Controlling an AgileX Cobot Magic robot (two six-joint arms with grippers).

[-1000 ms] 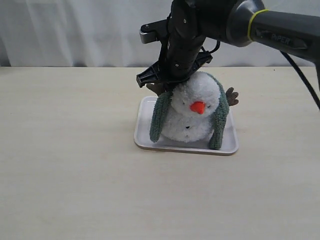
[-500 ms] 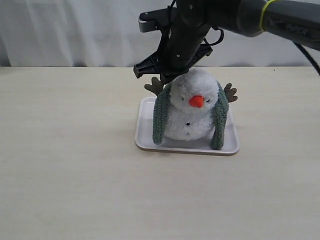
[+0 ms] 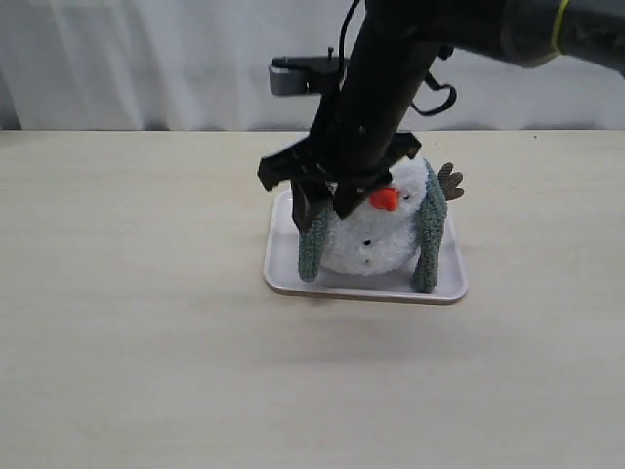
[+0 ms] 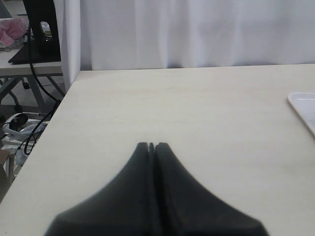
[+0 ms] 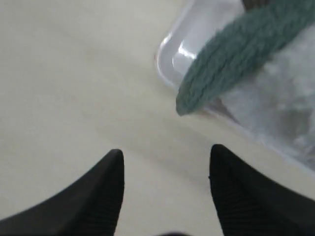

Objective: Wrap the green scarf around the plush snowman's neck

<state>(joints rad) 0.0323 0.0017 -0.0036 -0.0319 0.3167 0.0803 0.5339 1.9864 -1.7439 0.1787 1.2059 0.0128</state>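
Since half a second ago, the right gripper (image 3: 320, 207) has come forward from behind the toy's head. It is now in front of the head, on the side toward the left edge of the pale wooden table (image 3: 146, 293). In the right wrist view its two black fingers (image 5: 115, 169) are apart with nothing between them. One rounded end of the long fuzzy grey-green fleece scarf (image 5: 236, 54) lies a little ahead of them, over the rim of the shallow white rectangular tray (image 5: 189, 34).

The small fluffy white plush snowman (image 3: 381, 239) stands upright in this tray, which sits near the far edge of the table, slightly right of the middle. The scarf goes behind the toy. Its two ends hang down the front, one on each side of the body, both reaching down to the tray and not crossed. The arm hides the neck. The orange cone nose (image 3: 388, 198) and one brown twig arm (image 3: 450, 182) can be seen.

The left gripper (image 4: 152, 146) is near the left edge of the table with its fingers pressed together and holding nothing.
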